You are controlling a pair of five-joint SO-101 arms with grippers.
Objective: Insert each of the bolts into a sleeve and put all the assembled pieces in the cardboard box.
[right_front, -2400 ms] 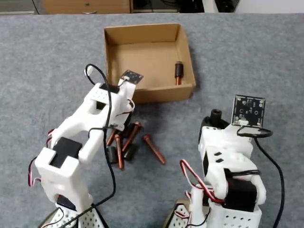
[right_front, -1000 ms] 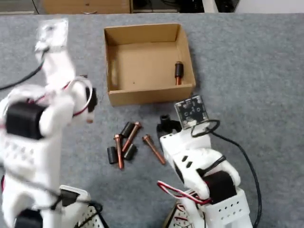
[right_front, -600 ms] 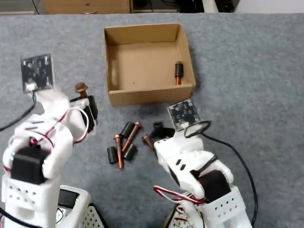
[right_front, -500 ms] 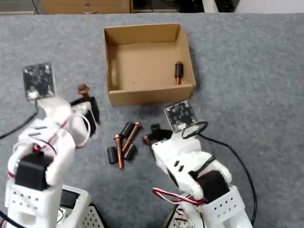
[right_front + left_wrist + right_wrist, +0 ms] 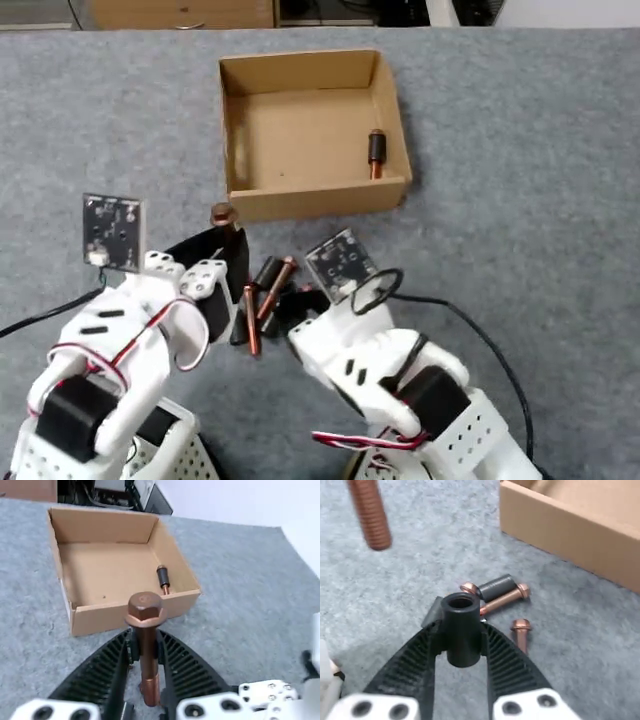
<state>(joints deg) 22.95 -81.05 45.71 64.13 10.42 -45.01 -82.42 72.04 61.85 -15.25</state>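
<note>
Desk (image 5: 520, 150): one, covered edge to edge in grey felt-like cloth. Wooden cabinet (image 5: 140, 14): one, with a drawer front, standing behind the desk's far edge. Dark equipment with cables (image 5: 115, 491): beside the cabinet, against a white wall (image 5: 240, 500).

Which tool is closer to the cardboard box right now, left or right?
Left. The left tool, holding a bolt, sits just off the front wall of the cardboard box; the right tool, gripping a sleeve, is farther back beside the loose bolts.
</note>
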